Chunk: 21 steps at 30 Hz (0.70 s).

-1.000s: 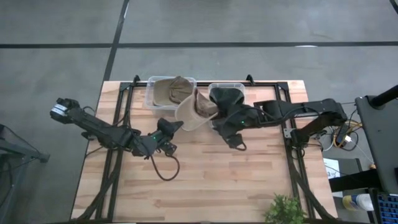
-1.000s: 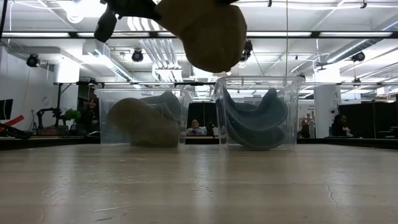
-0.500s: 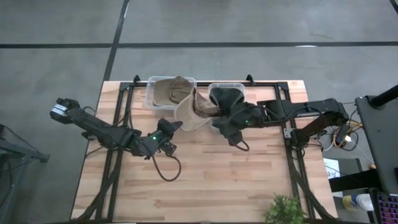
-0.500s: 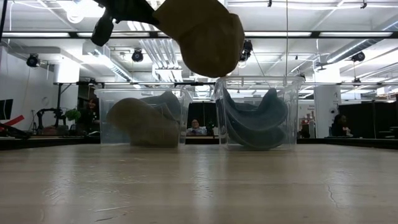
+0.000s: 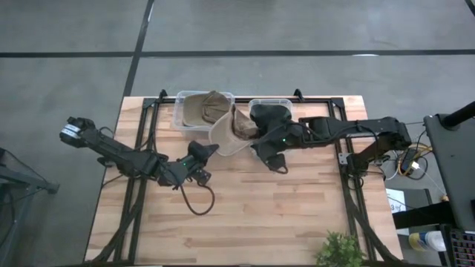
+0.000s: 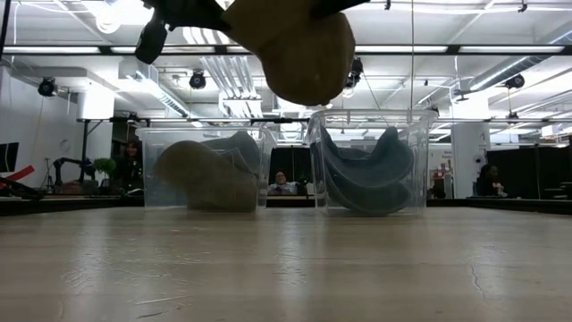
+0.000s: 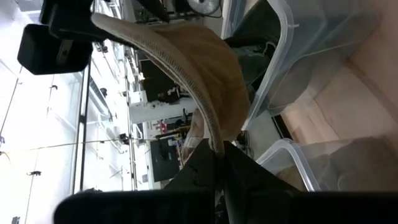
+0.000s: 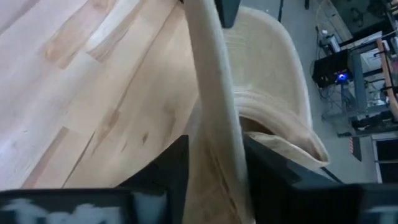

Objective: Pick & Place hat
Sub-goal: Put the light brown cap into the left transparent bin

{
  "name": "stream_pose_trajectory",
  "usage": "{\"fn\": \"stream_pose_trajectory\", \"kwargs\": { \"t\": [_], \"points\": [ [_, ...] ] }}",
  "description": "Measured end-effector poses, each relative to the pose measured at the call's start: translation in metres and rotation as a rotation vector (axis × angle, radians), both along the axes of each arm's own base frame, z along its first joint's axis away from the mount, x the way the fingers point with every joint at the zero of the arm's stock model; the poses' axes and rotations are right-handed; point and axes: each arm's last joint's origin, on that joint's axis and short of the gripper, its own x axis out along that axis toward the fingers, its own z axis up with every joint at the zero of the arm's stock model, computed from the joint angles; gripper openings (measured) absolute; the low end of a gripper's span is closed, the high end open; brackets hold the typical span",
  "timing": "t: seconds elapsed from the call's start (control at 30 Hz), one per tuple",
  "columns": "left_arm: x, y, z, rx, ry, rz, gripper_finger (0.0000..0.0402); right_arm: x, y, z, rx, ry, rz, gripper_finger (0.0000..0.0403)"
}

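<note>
Tan hat point(image 5: 231, 130) has hardly moved from above, still held at the front of the bins, so placing looks near; only the left gripper point(image 5: 211, 147) is clamped on its brim, the right gripper is still closing. Low down, the hat point(image 6: 295, 49) hangs above the bins. The left wrist view shows fingers point(image 8: 177, 165) pinching the brim; the right wrist view shows open fingers on either side of it.

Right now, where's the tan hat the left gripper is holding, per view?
High: tan hat just in front of the two bins, between left gripper and right gripper.
Low: top centre, hanging above the table.
Left wrist: centre, brim in the fingers.
Right wrist: centre, brim between the open fingers.
Shared landmark: clear bin of dark hats; absent from right wrist.
</note>
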Motion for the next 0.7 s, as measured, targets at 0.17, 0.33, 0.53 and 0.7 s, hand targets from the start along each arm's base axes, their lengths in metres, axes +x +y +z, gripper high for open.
{"fn": "stream_pose_trajectory", "kwargs": {
  "t": [0.17,0.33,0.53,0.7],
  "points": [
    [0.0,0.001,0.0,-0.028,-0.025,0.014,0.0006,-0.001,0.0,-0.001,0.0,0.014,0.003,0.0027],
    [0.002,0.003,0.008,-0.26,-0.256,0.076,0.0043,-0.003,0.0,-0.001,0.004,0.022,-0.01,0.0013],
    [0.003,0.005,0.02,-0.363,-0.373,0.107,0.0082,-0.006,-0.001,0.004,-0.023,0.006,-0.038,0.0011],
    [0.002,0.007,0.029,-0.441,-0.482,0.155,0.0105,-0.009,-0.003,0.011,-0.047,-0.004,-0.092,0.001]
  ]
}}
